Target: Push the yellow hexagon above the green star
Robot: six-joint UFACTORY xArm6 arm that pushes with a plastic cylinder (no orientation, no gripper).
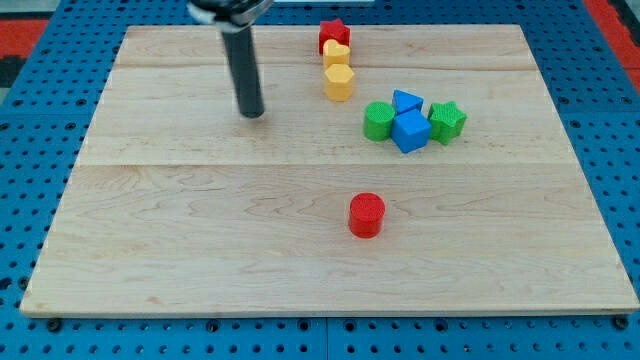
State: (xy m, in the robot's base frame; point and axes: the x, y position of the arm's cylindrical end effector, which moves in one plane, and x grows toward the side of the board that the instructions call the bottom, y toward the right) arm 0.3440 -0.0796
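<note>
End effector tip (pixel 252 113) sits left of yellow hexagon (pixel 339 82).

No legible text or markings.

- The one camera is looking down at a slant on the wooden board (pixel 180 250) from beyond its bottom edge.
- It is taking in the whole board and some blue pegboard (pixel 30 180) around it.
- The rod's upper part is running out past the view's top.

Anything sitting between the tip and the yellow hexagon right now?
No. In the camera view, only bare board separates my tip from the yellow hexagon, which lies toward the view's right and slightly higher.
</note>
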